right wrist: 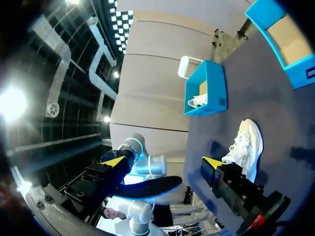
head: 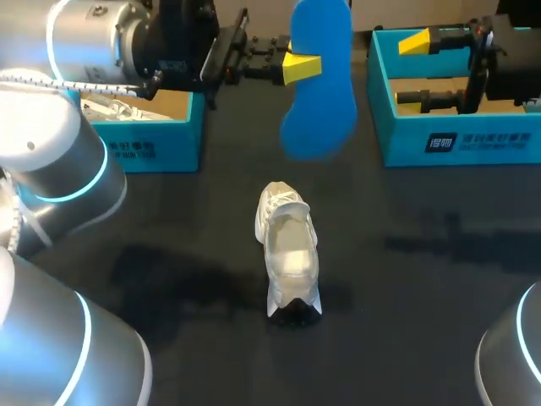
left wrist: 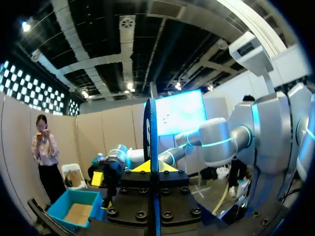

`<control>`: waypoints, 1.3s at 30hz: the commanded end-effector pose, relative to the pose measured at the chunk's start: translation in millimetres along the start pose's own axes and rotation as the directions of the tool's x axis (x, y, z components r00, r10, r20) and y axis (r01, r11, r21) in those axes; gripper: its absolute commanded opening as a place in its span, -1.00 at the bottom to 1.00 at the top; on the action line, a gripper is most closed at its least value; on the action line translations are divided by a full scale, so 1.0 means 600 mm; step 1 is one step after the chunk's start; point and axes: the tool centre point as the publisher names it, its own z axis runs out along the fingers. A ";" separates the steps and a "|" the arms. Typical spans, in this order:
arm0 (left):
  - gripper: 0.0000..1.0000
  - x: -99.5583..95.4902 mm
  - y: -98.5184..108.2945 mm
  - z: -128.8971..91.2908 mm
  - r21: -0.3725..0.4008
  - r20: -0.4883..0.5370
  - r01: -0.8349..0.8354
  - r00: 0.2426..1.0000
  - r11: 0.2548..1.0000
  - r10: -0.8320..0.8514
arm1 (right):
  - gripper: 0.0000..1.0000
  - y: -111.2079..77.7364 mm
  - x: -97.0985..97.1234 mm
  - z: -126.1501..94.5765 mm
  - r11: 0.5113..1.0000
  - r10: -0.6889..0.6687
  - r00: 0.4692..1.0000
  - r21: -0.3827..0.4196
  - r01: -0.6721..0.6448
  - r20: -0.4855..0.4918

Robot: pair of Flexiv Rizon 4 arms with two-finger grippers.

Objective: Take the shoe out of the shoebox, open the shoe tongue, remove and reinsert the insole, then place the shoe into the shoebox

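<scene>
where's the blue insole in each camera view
Head view: blue insole upper middle, clamped in the left gripper, above the white shoe.
Left wrist view: insole edge-on between that gripper's fingertips.
Right wrist view: insole ahead of the open right gripper, beside the shoe.
Shared landmark: the right teal shoebox.

A: Site type?
B: Robot lab or demo cell.
A: Evidence?
B: Grey left arm [head: 51, 161] and right arm [head: 511, 364], ringed in blue light, over dark table [head: 406, 279]; teal left shoebox [head: 173, 148] and right shoebox [head: 406, 144] at far edge.
</scene>
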 end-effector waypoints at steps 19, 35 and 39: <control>-1.00 -0.053 0.096 -0.021 0.022 -0.093 -0.973 0.228 0.231 0.969 | 1.00 0.000 0.000 0.003 1.000 0.001 1.000 -0.002 -0.001 0.002; -1.00 -0.080 0.123 -0.025 0.046 -0.088 -0.989 -0.145 -0.141 0.986 | 1.00 0.000 0.000 0.003 1.000 0.001 1.000 -0.002 -0.001 0.002; -1.00 -0.080 0.123 -0.025 0.046 -0.088 -0.989 -0.145 -0.141 0.986 | 1.00 0.000 0.000 0.003 1.000 0.001 1.000 -0.002 -0.001 0.002</control>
